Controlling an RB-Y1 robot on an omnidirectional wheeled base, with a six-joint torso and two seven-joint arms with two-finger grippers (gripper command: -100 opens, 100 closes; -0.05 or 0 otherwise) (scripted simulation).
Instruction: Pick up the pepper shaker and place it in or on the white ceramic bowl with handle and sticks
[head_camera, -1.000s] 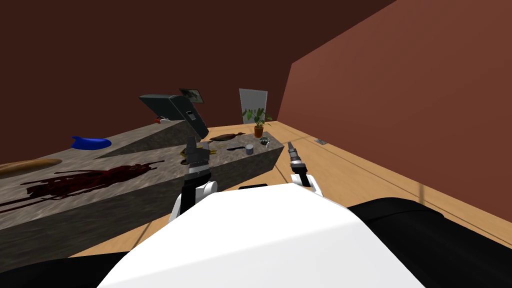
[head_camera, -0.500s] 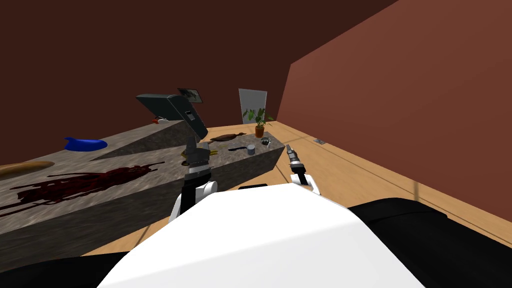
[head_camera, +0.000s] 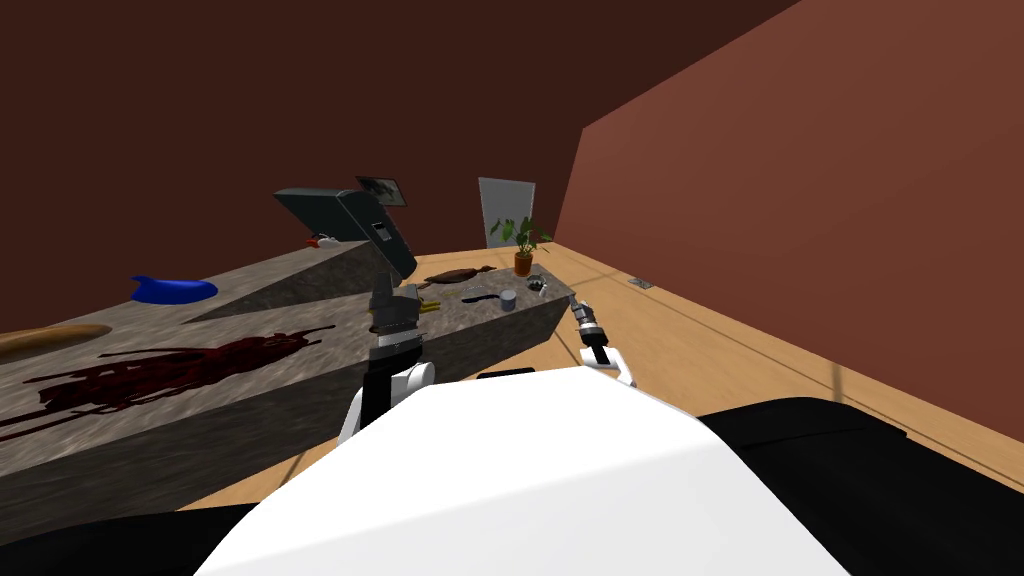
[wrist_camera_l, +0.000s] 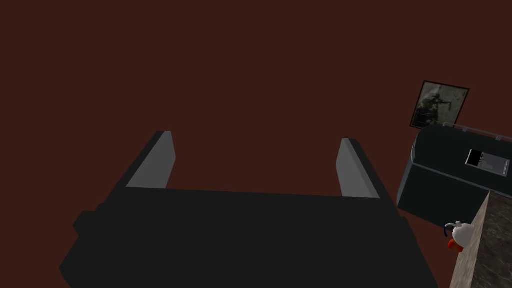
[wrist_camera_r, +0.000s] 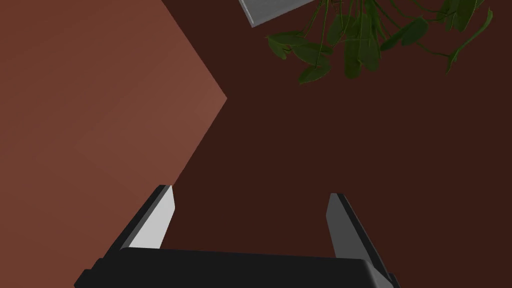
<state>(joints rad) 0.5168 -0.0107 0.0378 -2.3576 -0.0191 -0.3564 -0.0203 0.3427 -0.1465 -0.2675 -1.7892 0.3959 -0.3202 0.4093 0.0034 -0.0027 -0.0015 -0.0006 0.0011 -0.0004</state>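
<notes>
A small grey cylinder, the pepper shaker, stands near the far end of the grey stone counter. Just beyond it sits a small whitish bowl with dark contents; I cannot make out its handle or sticks. My right gripper hangs off the counter's end corner, a little to the right of the shaker, open and empty. My left gripper is raised over the counter's middle, also open with nothing in it.
Near the bowl a potted plant stands by a brown board and a dark utensil. Further along are a dark appliance, a white round pot, a blue dish and a dark red patch. Wooden floor lies to the right.
My view has shifted slightly, so the counter's end and its things now sit a bit further right. The right gripper has dropped a little towards the counter corner. Both grippers stay open.
</notes>
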